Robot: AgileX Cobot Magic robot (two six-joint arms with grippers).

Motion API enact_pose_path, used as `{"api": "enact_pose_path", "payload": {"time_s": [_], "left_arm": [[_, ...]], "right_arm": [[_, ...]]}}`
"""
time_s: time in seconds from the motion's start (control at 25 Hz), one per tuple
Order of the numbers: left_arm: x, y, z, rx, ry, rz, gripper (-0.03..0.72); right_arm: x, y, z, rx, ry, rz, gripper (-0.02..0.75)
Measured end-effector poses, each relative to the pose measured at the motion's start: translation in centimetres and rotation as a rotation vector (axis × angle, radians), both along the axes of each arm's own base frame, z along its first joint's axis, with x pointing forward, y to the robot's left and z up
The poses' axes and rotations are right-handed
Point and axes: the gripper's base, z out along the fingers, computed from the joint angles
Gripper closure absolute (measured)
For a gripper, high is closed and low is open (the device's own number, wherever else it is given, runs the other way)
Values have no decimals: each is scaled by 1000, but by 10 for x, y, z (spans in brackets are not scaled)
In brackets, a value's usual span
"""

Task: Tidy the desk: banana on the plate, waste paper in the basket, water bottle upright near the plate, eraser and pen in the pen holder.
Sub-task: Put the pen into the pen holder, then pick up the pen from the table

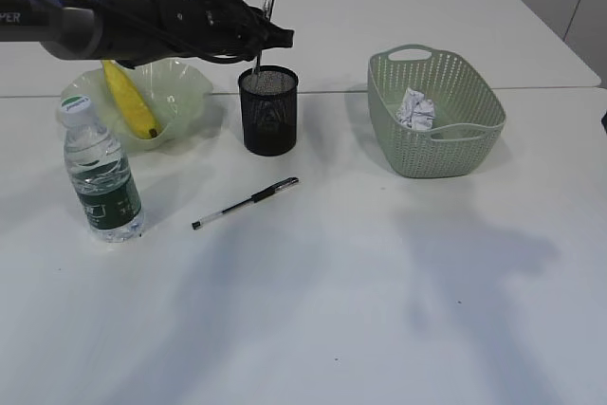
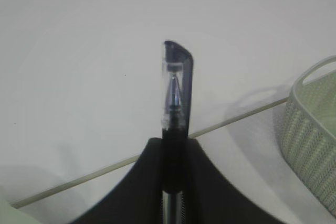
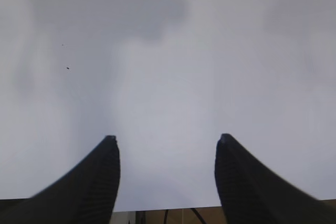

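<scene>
Left gripper pinches a black capped pen upright over the black wire-mesh pen holder; released off-centre, it may clip the rim and topple onto the white desk; right gripper spread, empty.
</scene>
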Motion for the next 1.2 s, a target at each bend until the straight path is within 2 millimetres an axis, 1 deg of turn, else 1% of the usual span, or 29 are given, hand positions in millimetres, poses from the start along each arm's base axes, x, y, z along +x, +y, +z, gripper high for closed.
{"api": "enact_pose_path", "payload": {"time_s": [0.12, 0.36, 0.48, 0.68, 0.76, 0.88, 1.0, 1.08, 1.2], "left_arm": [[0, 0, 0, 0, 0, 0, 607], [0, 0, 0, 0, -2, 1, 498], [0, 0, 0, 0, -2, 1, 479], [0, 0, 0, 0, -2, 1, 468], [-1, 0, 3, 4, 1, -7, 465], [-6, 0, 22, 2, -3, -26, 465], [-15, 2, 52, 6, -33, -50, 464], [-21, 3, 67, 24, -34, -74, 464], [-32, 4, 80, 61, 17, -123, 464]], "right_arm": [[0, 0, 0, -6, -1, 1, 309], [0, -1, 0, -7, -1, 1, 309], [0, -1, 0, -9, -1, 1, 309], [0, -1, 0, -9, -1, 1, 309], [0, -1, 0, -9, -1, 1, 309], [0, -1, 0, -9, -1, 1, 309], [0, -1, 0, -9, -1, 1, 309], [0, -1, 0, -9, -1, 1, 309], [0, -1, 0, -9, -1, 1, 309]]}}
